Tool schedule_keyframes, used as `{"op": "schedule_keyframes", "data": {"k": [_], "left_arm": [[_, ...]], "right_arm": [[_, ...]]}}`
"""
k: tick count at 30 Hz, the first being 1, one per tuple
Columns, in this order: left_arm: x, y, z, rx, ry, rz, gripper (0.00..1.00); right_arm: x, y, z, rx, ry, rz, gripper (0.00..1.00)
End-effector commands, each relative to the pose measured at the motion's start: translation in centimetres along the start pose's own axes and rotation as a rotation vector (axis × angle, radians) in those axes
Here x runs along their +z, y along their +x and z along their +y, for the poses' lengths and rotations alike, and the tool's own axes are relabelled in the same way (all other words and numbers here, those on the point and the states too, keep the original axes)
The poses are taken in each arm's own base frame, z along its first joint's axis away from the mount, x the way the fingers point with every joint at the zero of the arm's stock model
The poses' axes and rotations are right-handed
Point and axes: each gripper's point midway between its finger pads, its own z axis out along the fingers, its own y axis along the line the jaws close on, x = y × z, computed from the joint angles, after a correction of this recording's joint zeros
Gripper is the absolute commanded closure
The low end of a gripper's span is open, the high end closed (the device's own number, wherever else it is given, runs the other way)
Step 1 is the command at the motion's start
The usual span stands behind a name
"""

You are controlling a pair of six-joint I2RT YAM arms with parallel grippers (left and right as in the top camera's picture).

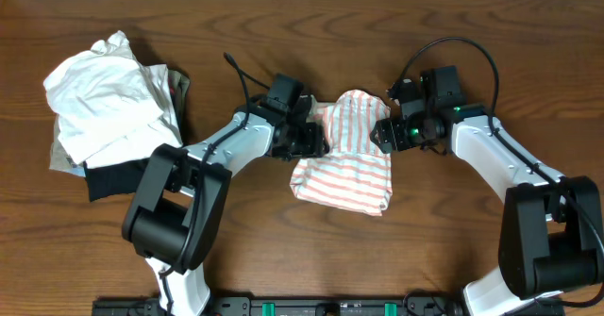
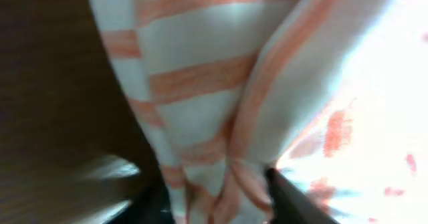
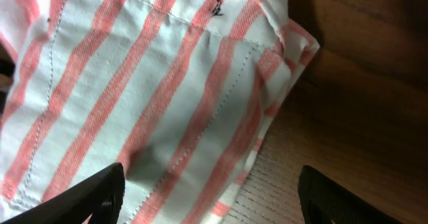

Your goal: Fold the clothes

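Brown wooden table: striped shirt at centre. Left gripper, reaching from nine o'clock, is closing on a fold; right gripper, at three o'clock, hovers wide open.

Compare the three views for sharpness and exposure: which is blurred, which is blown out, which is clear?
Overhead: sharp and evenly lit, the shirt clear. Left wrist: shirt too close, soft and smeared; right side blown out to white glare, table sunk in dark. Right wrist: sharpest, with stitching and wood grain readable.
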Motion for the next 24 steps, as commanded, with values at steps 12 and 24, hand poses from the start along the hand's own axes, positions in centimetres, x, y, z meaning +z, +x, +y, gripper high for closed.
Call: {"op": "schedule_keyframes", "data": {"k": [12, 24], "left_arm": [[1.7, 1.9, -1.2, 0.062, 0.05, 0.063, 0.94], [-7.9, -1.5, 2.0, 0.175, -0.184, -0.06, 0.94]], "right_arm": [[-0.7, -1.1, 0.5, 0.007, -0.023, -0.032, 0.2], [-9.3, -6.2, -1.0, 0.003, 0.044, -0.291, 0.18]]}}
